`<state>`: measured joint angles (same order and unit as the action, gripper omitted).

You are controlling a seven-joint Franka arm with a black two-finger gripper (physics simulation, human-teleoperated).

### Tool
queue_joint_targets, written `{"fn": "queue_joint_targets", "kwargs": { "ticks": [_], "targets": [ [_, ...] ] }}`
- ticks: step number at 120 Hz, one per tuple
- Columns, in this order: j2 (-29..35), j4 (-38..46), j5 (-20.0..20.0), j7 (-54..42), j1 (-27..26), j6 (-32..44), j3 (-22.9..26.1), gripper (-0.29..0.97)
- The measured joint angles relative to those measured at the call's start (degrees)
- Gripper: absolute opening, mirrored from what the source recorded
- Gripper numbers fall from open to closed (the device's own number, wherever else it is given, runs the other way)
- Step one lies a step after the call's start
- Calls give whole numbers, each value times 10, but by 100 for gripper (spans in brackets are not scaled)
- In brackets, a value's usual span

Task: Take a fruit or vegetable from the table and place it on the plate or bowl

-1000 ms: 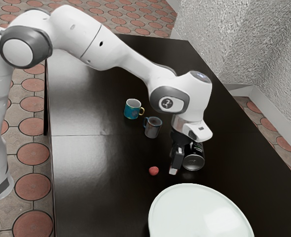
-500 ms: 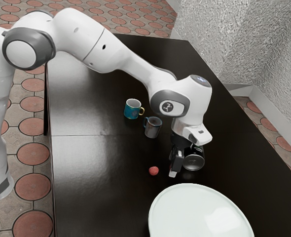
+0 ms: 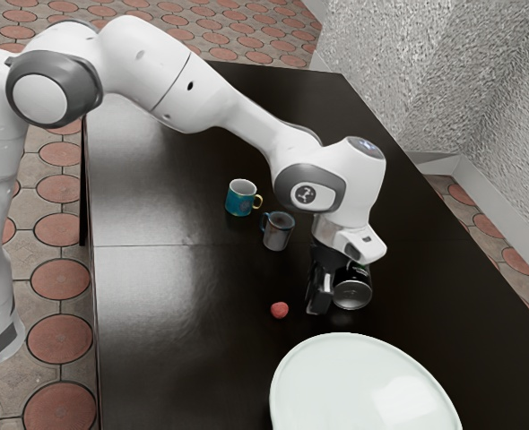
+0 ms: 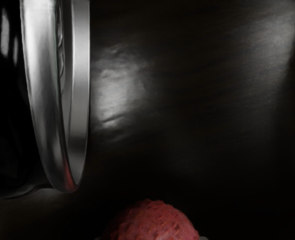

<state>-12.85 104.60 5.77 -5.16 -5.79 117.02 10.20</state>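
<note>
While I look over the dark bench (image 3: 157, 296) from its near edge, I count one large white plate (image 3: 363, 390) closest to the camera. Just beyond the plate's rim lies one small red fruit (image 3: 280, 310) with a pebbled skin; it rests on the bench surface, apart from the plate. To the exterior view's right of the fruit, the black end effector (image 3: 316, 307) hangs low over the bench, near the fruit but not touching it. I cannot tell whether the end effector is open or closed. Right behind it lies one black can (image 3: 354, 291) on its side, silver end showing.

From the wrist camera, the fruit (image 4: 147, 222) sits just under the hand, and the can's bright metal rim (image 4: 62, 100) curves beside it over the bench (image 4: 202, 100).

Farther back stand two mugs. The grey mug (image 3: 278, 229) is nearer, and the teal mug (image 3: 242, 197) is a little behind it, its handle toward the grey one; the two are near but apart. The single white arm (image 3: 211, 90) comes in from the exterior view's upper left. Beyond the bench are a tiled floor (image 3: 49, 278) and a rough grey wall (image 3: 444, 63).
</note>
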Motion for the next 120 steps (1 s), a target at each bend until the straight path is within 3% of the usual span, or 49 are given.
{"fn": "queue_joint_targets", "kwargs": {
  "ticks": [68, 120],
  "targets": [
    [47, -27, -3, 56, -4, -58, 5, 13],
    [80, -46, -4, 92, -4, -99, 57, 13]
  ]
}}
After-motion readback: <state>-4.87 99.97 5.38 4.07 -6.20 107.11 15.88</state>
